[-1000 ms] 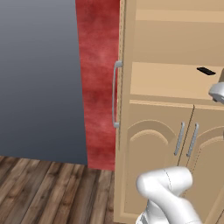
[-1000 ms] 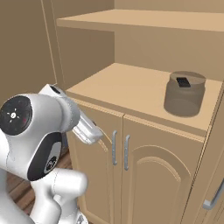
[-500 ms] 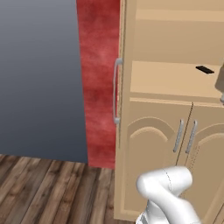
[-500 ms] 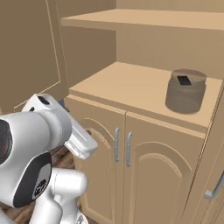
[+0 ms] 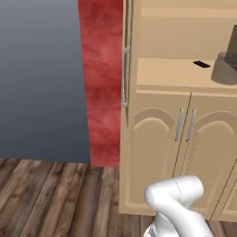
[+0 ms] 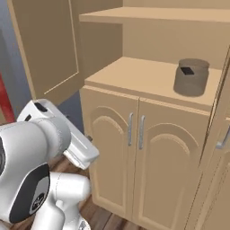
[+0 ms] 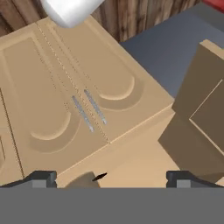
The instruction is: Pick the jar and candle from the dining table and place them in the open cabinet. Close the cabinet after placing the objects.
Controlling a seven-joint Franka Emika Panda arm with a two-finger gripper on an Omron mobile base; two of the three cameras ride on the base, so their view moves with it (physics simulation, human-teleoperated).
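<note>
On the lower shelf of the open cabinet [image 6: 148, 76]: one smoky-grey jar [image 6: 191, 77], upright, with a small flat black object [image 6: 187, 71] seen through its glass. Below the shelf, two arched doors, shut. Gripper [image 7: 109, 178]: jaws spread wide, empty, touching nothing; jar base just between the fingertips [image 7: 41, 178] in the hand view.

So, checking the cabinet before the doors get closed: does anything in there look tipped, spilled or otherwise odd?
Nothing stands out. The jar stands upright on the cabinet shelf, a small flat black object beside it, nothing spilled. The upper doors are open, the lower ones shut.
</note>
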